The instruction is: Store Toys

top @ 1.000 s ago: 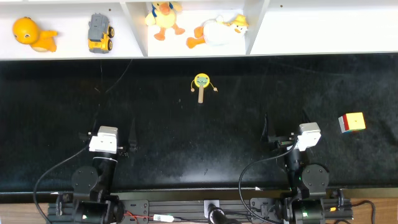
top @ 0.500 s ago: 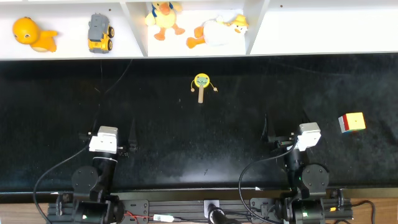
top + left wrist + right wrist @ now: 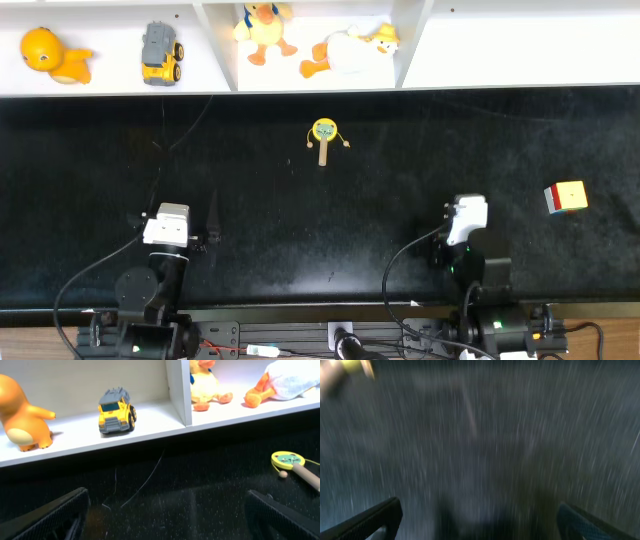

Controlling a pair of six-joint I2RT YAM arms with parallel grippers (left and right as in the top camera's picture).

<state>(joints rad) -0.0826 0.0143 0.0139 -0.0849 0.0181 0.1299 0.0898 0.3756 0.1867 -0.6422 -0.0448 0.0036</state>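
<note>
A small rattle drum (image 3: pixel 324 135) with a yellow-green head and wooden handle lies on the black table, also in the left wrist view (image 3: pixel 292 464). A multicoloured cube (image 3: pixel 565 196) sits at the right. My left gripper (image 3: pixel 165 520) is open and empty, raised over the near left of the table, facing the shelf. My right gripper (image 3: pixel 480 525) is open and empty above bare black table, its wrist (image 3: pixel 466 215) near the front right. A pale blurred shape (image 3: pixel 345 367), too smeared to identify, shows far off in the right wrist view.
A white shelf (image 3: pixel 320 80) runs along the back. It holds an orange dinosaur-like figure, a yellow truck (image 3: pixel 160 55), a yellow plush duck (image 3: pixel 263 30) and a white plush duck (image 3: pixel 350 50). Its right compartment (image 3: pixel 520 40) holds nothing.
The right arm's wrist has shifted left and turned, and its view is smeared by motion. The left arm, the rattle drum and the cube have not moved.
</note>
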